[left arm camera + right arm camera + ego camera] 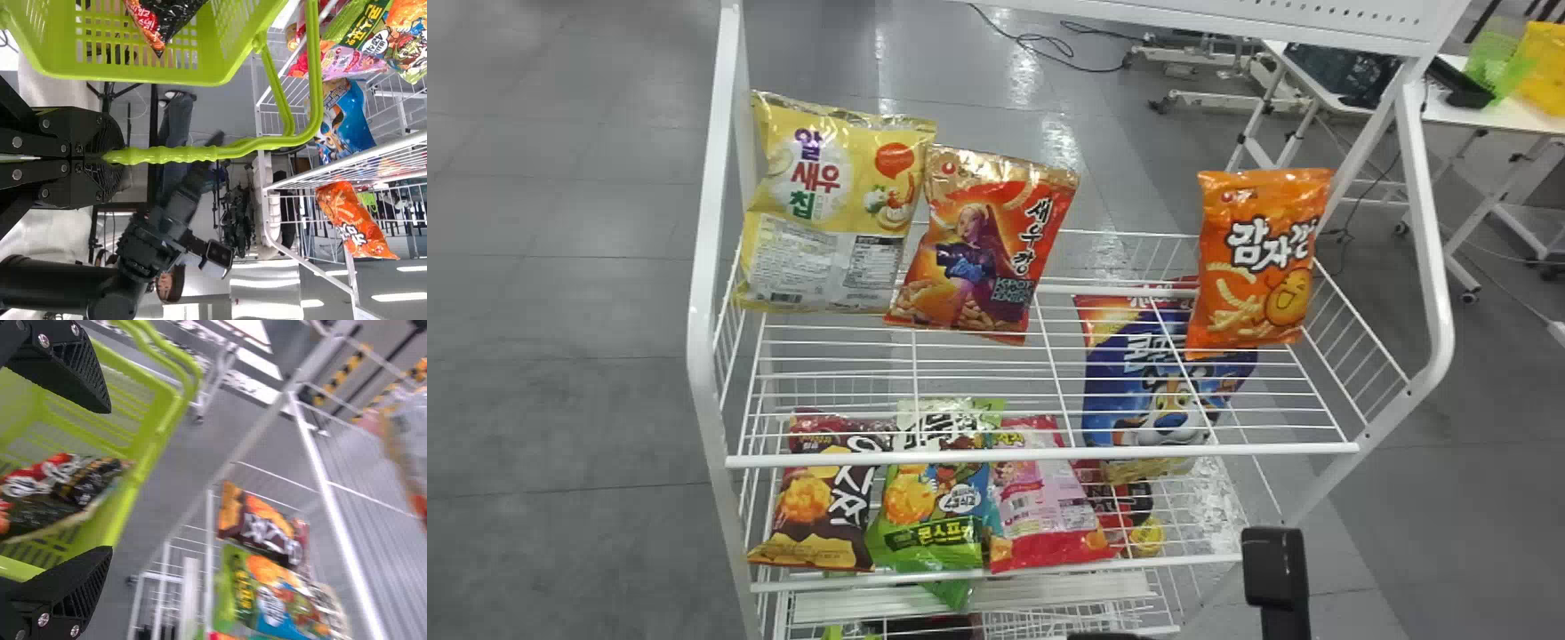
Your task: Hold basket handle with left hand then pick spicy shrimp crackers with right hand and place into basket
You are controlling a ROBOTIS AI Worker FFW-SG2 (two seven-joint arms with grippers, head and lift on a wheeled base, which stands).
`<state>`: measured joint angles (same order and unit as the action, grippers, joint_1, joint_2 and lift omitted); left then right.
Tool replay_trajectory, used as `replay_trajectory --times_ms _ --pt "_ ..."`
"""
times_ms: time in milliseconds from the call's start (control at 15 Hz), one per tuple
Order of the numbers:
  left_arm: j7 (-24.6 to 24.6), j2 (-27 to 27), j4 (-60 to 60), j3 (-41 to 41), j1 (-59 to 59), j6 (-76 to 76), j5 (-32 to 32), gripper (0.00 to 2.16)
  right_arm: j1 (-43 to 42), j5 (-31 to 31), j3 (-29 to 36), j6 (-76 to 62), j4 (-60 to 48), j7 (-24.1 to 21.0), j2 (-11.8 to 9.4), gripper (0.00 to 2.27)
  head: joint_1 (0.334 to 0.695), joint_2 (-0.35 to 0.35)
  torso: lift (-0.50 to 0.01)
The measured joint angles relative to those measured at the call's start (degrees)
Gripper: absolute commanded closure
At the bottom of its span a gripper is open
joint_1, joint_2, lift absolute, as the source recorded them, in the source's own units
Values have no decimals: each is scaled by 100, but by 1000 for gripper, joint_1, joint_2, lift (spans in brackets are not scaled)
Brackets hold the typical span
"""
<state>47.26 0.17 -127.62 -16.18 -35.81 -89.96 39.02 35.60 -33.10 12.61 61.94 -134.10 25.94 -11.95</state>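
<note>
One crinkled red-and-black bag (57,493), probably the spicy shrimp crackers, lay in the green basket (148,457); another shrimp snack, an orange-red bag (985,244), leaned at the upper middle of the head view. The packet in the basket looked light, with slippery, yielding film and brittle pieces likely inside, so a gentle pinch on its flat sealed end would suit it better than a squeeze across the puffed middle. The right gripper (110,480) held nothing, its fingers spread wide over the basket, seemingly clear of the packet. A black part of the right arm (1276,573) showed at the lower right of the head view. The left gripper (107,158) was pressed together on the handle (193,154), bearing the basket.
</note>
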Motion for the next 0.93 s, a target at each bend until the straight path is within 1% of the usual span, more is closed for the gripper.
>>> replay_trajectory --times_ms 200,333,400,533,667,933 --pt "-23 0 0 13 -11 0 -3 1892 52 -16 244 -986 -61 -211 35 87 695 -318 -37" --pt "-27 0 6 30 -15 0 -9 1892 176 191 204 -1763 -105 -530 51 90 695 -344 -37" --pt "-28 0 14 33 -16 0 -9 1892 237 367 104 -2142 -108 -699 57 90 695 -350 -37" --pt "-25 0 32 36 -20 0 -9 1892 353 917 -281 -3236 -2 -1095 59 90 695 -350 -37" --pt "-15 0 45 36 -22 0 -9 1892 392 1328 -656 -4252 214 -1424 54 90 695 -349 -37" --pt "20 0 69 29 -31 0 -9 1892 391 1678 -1113 -6113 755 -1745 48 90 695 -328 -37"
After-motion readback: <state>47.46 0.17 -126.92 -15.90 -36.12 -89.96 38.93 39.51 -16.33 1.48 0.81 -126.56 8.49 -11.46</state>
